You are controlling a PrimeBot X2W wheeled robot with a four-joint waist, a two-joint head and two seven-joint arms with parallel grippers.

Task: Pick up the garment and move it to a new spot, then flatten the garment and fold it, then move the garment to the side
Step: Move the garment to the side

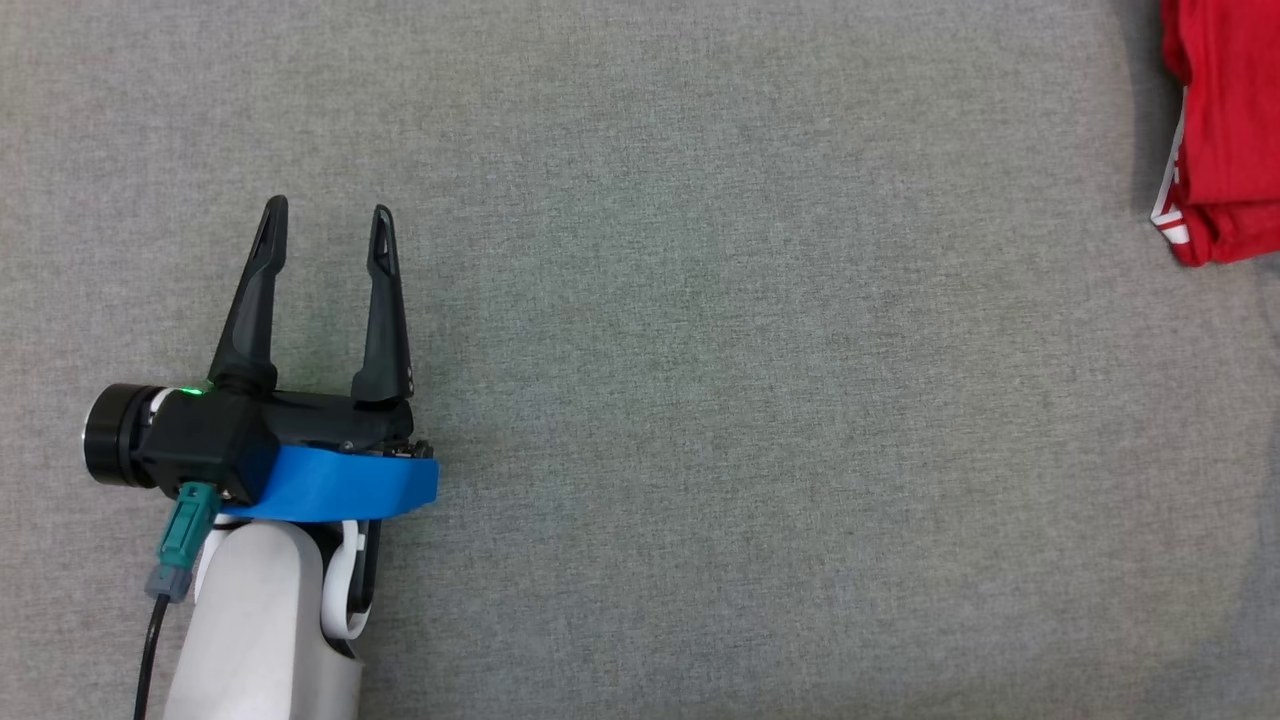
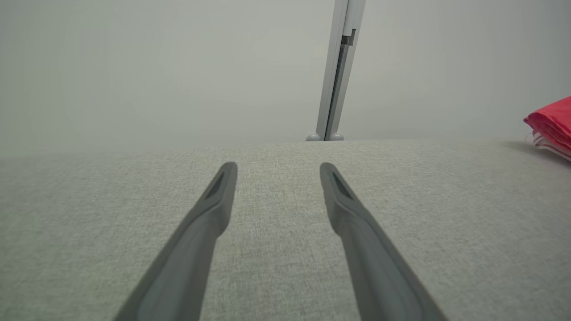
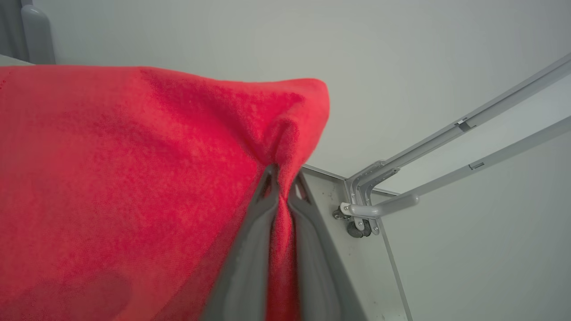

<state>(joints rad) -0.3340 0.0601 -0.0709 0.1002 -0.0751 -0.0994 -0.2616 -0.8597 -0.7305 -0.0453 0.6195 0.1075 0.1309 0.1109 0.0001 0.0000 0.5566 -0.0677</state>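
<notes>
Garment, red and folded, at far right of grey counter, pinched by right pincer. Left pincer wide, holding nothing, well apart. Drag sideways low and slowly; release only once settled, to avoid undoing folds.

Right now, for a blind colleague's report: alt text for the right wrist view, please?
The right gripper is shut on a fold of the red garment, which drapes across the view's left. Behind stand a pale wall and grey metal bars.

One red garment at far right corner of one grey table; two grippers: left gripper, right gripper.
</notes>
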